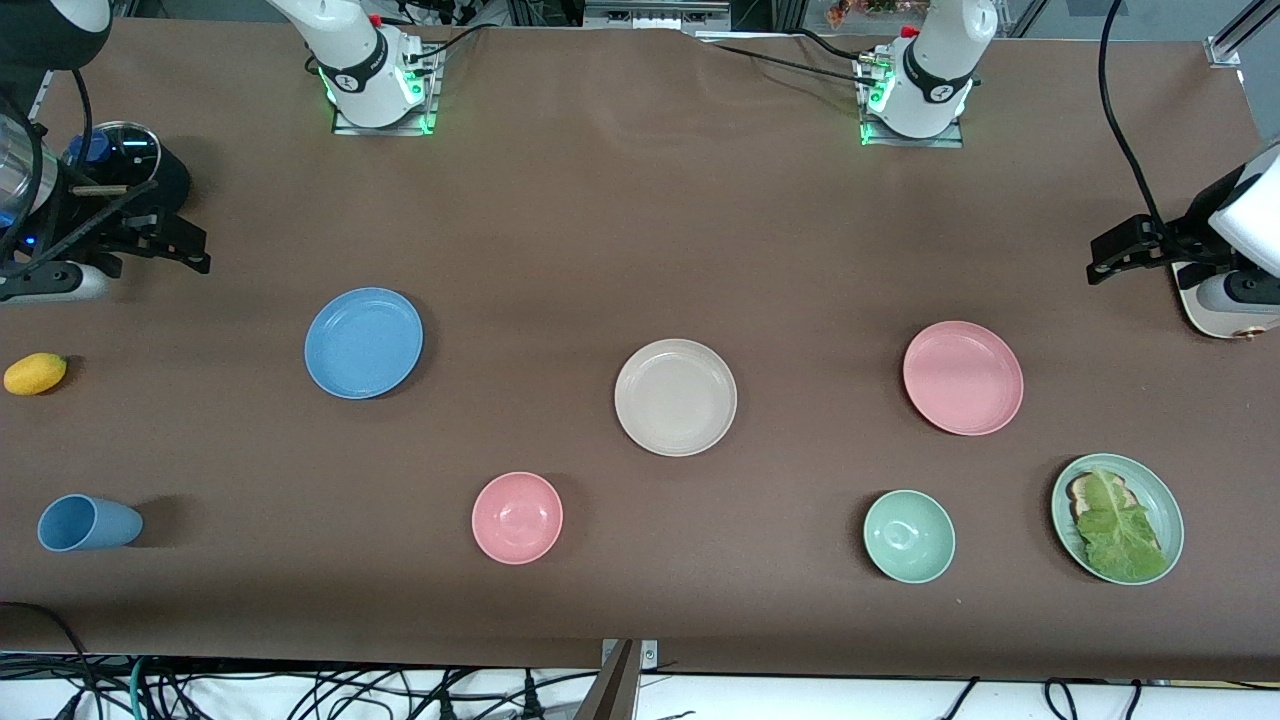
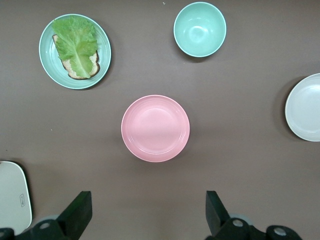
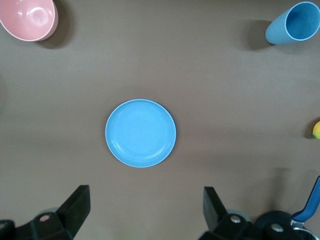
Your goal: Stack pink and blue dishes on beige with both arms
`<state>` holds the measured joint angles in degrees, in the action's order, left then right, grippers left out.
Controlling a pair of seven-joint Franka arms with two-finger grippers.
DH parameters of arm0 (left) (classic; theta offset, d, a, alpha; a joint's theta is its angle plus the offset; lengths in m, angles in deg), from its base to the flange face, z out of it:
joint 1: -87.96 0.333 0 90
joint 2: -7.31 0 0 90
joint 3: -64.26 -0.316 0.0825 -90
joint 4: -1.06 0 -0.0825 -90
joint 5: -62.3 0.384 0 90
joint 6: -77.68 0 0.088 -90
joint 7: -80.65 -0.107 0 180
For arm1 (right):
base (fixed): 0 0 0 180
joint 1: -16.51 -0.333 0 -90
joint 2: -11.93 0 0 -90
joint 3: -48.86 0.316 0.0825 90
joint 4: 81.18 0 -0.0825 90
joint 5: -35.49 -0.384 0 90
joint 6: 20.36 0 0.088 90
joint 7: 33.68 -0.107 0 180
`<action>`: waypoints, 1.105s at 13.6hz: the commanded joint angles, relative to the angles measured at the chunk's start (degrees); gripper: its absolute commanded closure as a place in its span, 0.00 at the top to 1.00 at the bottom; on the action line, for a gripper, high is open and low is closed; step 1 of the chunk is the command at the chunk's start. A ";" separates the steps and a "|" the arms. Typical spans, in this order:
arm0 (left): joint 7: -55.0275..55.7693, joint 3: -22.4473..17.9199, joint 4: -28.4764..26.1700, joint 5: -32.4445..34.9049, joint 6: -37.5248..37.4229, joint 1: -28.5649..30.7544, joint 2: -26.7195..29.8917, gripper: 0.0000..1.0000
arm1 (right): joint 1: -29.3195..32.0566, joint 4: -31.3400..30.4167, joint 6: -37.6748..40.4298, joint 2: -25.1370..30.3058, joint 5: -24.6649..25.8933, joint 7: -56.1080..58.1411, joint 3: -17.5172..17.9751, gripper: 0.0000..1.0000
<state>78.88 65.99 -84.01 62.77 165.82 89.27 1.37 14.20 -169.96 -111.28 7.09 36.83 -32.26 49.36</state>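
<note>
The beige plate (image 1: 675, 397) lies mid-table, empty; its edge shows in the left wrist view (image 2: 305, 107). The blue plate (image 1: 363, 342) lies toward the right arm's end, the pink plate (image 1: 963, 377) toward the left arm's end. My right gripper (image 1: 175, 245) hangs open high over the table's right-arm end; the blue plate (image 3: 140, 132) lies flat ahead of its empty fingers (image 3: 75, 207). My left gripper (image 1: 1110, 255) hangs open high over the left-arm end, with the pink plate (image 2: 155, 128) ahead of its gripper (image 2: 147, 212). Neither touches a plate.
A pink bowl (image 1: 517, 517), a green bowl (image 1: 909, 536) and a green plate with lettuce (image 1: 1117, 517) sit nearer the front camera. A blue cup (image 1: 88, 523) stands upright, a yellow fruit (image 1: 35, 373) beside it. A white board (image 1: 1230, 310) lies under the left hand.
</note>
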 commanded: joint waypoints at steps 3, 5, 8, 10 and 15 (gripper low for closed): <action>-1.40 0.03 1.57 -0.29 -0.34 0.36 -0.74 1.00 | 0.20 0.90 0.05 -0.17 0.24 -0.10 0.03 1.00; -1.31 0.03 1.57 -0.47 -0.34 0.63 -0.74 1.00 | 0.20 0.90 0.05 -0.17 0.24 -0.10 0.03 1.00; -1.31 0.03 1.57 -0.64 -0.34 0.63 -0.74 1.00 | 0.29 0.90 0.05 -0.17 0.24 -0.10 -0.06 1.00; -1.40 -0.06 1.57 -0.64 0.45 0.80 -0.74 1.00 | 0.20 0.90 -0.04 -0.17 0.24 -0.19 0.03 1.00; -1.31 -0.24 1.57 -0.55 0.46 0.89 -0.39 1.00 | 0.20 0.90 -0.39 -0.25 0.24 -0.28 0.03 1.00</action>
<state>78.88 65.79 -84.00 62.77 166.52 89.66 1.37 14.25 -169.96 -111.82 7.09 36.83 -32.26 49.26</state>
